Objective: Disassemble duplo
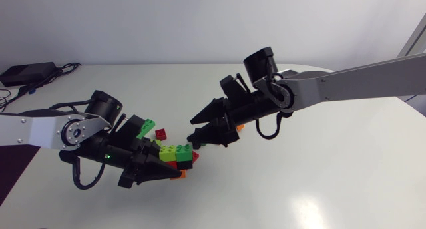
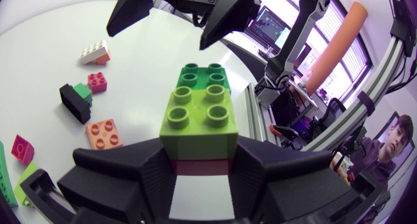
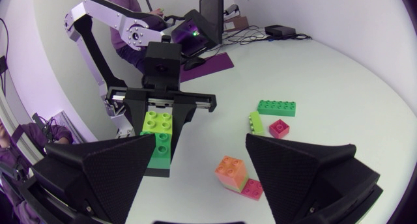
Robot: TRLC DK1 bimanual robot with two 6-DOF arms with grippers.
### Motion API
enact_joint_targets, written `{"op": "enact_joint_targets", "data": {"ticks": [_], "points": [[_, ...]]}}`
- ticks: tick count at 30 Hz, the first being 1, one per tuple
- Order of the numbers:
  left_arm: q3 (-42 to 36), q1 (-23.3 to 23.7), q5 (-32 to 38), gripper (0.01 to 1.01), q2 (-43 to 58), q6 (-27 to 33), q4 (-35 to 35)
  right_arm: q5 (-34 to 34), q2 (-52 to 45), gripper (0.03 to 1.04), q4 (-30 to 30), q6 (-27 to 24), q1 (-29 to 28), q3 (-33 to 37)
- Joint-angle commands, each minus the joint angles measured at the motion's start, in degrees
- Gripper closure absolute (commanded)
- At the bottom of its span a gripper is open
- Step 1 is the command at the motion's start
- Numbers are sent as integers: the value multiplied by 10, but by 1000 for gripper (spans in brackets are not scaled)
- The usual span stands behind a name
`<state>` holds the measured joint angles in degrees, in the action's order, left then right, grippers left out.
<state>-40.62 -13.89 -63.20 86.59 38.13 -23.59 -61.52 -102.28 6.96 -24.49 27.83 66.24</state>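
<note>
Left gripper (image 2: 199,160) is clamping down on the base of the duplo stack (image 1: 178,154), both wedge fingers pressing in on its sides, so it's holding it up off the worktop (image 1: 299,189). The stack is poking out past the fingertips, with its long axis running straight along those fingers toward the other arm. Right gripper (image 1: 193,128) is hanging just ahead of that free end with its fingers spread wide and nothing in them. So the right arm is obviously the nearer one to pull a piece off, I'd guess the end one.

Stack-wise: a lime brick (image 2: 199,116) is sitting nearest the fingers, a dark green brick (image 2: 206,77) is at the far tip, and a red layer (image 2: 195,167) is peeking out underneath. It's all glossy hard plastic with round studs on top and crisp boxy edges. The fingers are looking matte black and finely textured.

A few loose pieces are lying around on the smooth white worktop, like an orange brick (image 3: 230,168) and a long green brick (image 3: 277,107).
</note>
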Motion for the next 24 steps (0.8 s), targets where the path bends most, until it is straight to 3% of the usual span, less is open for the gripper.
{"op": "enact_joint_targets", "data": {"ticks": [1,11,18,24], "points": [[-16,-3,-7,666,0,16,-3,0,-20,70,8,-5,13,-15],[-17,0,-7,666,1,17,-3,9,-27,103,104,-86,51,2],[-17,2,-7,666,1,17,-3,8,-27,111,111,-87,49,6],[-17,2,-7,666,1,18,-3,8,-26,225,111,-86,49,7]]}}
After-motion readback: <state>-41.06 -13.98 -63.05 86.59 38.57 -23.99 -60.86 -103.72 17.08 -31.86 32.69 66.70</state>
